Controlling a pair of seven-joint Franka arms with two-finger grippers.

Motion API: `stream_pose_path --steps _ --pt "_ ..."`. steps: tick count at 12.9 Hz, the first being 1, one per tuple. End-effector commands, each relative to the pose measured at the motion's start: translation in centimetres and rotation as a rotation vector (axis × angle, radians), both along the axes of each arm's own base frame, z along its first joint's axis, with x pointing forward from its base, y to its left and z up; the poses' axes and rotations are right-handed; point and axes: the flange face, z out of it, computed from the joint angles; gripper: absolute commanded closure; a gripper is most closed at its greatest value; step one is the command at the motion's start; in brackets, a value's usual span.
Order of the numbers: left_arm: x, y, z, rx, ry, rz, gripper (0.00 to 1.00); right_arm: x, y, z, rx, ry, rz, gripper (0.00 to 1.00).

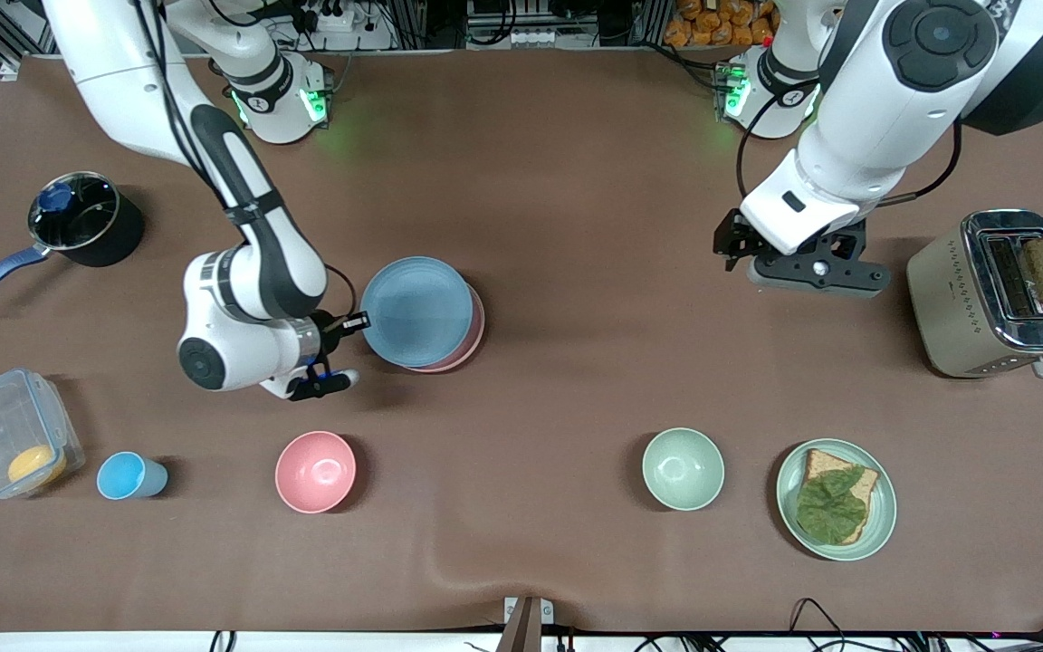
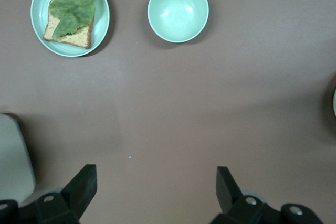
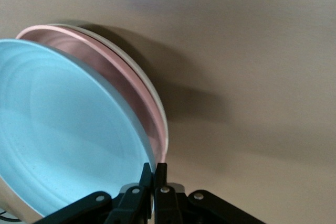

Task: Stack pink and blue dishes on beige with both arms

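Observation:
The light blue plate (image 1: 416,310) sits on top of the pink plate (image 1: 474,337) near the middle of the table. My right gripper (image 1: 360,321) is shut on the blue plate's rim at the side toward the right arm's end. In the right wrist view the blue plate (image 3: 63,129) tilts up over the pink plate (image 3: 137,85). The beige plate's rim (image 3: 155,98) shows under both, and the right gripper (image 3: 154,169) pinches the blue rim. My left gripper (image 1: 732,246) waits open above bare table beside the toaster. The left gripper (image 2: 156,182) holds nothing.
A toaster (image 1: 997,292) with bread stands at the left arm's end. Nearer the front camera lie a green plate with bread and leaf (image 1: 837,499), a green bowl (image 1: 683,468), a pink bowl (image 1: 315,471), a blue cup (image 1: 128,475) and a clear box (image 1: 13,444). A pot (image 1: 85,217) stands at the right arm's end.

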Motion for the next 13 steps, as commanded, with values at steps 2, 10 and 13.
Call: stream_pose_path --steps 2,10,13 --pt "-0.7 1.9 1.0 0.03 -0.007 -0.024 0.0 -0.5 1.2 0.1 0.007 -0.001 -0.004 1.0" --pt "0.5 6.7 6.4 -0.003 -0.038 0.072 0.0 -0.2 1.3 -0.5 0.001 -0.031 -0.012 1.0" --pt "1.3 11.2 6.7 -0.034 -0.024 0.159 0.0 0.7 0.2 0.2 0.002 -0.054 -0.033 0.21"
